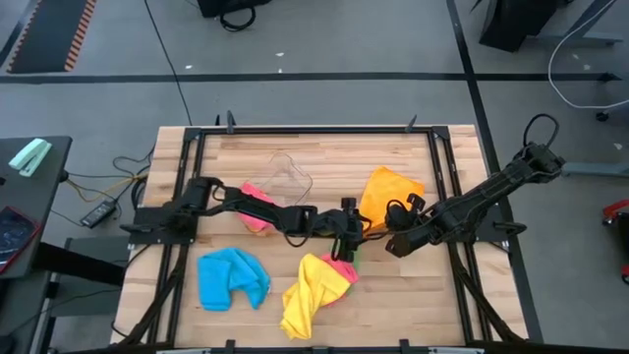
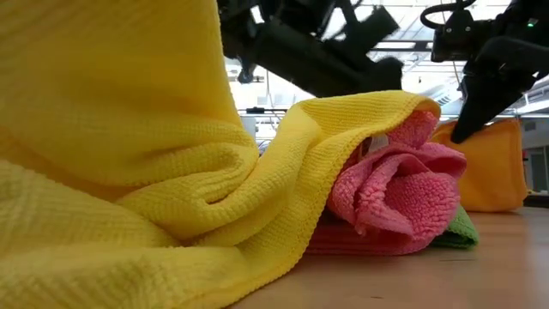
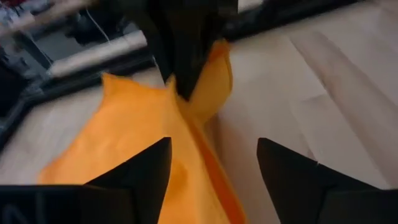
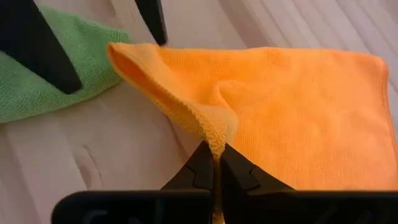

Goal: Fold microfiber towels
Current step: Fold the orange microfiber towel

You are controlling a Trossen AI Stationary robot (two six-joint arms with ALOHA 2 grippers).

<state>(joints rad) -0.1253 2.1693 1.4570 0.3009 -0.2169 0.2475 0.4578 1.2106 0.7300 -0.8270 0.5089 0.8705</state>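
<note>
An orange towel [image 1: 389, 192] lies right of centre, its near part lifted well off the table. My right gripper [image 4: 215, 163] is shut on its near edge. My left gripper [image 3: 214, 171] is open just left of that spot. One of its fingers [image 4: 43, 50] stands over a green towel [image 4: 31, 87], the other [image 4: 152, 22] by the orange towel's raised corner [image 4: 118, 53]. Whether they touch cloth I cannot tell. A yellow towel [image 1: 310, 293] lies bunched over a pink towel [image 2: 403, 193] near the front. A blue towel [image 1: 232, 277] lies crumpled at the front left. My right gripper pinches the orange towel's hemmed near edge [image 4: 214, 137] between its two fingertips, coming slanting down from the table's right. The pinched edge is held up well off the table, while the rest of the towel [image 4: 298, 106] hangs from it down to the table.
A clear plastic tub [image 1: 286, 177] stands behind the left arm. Beside it lies a pink and orange bundle [image 1: 257, 208]. The black frame rails [image 1: 439, 157] run along the table's sides. Bare wood shows at the front right [image 1: 423, 305].
</note>
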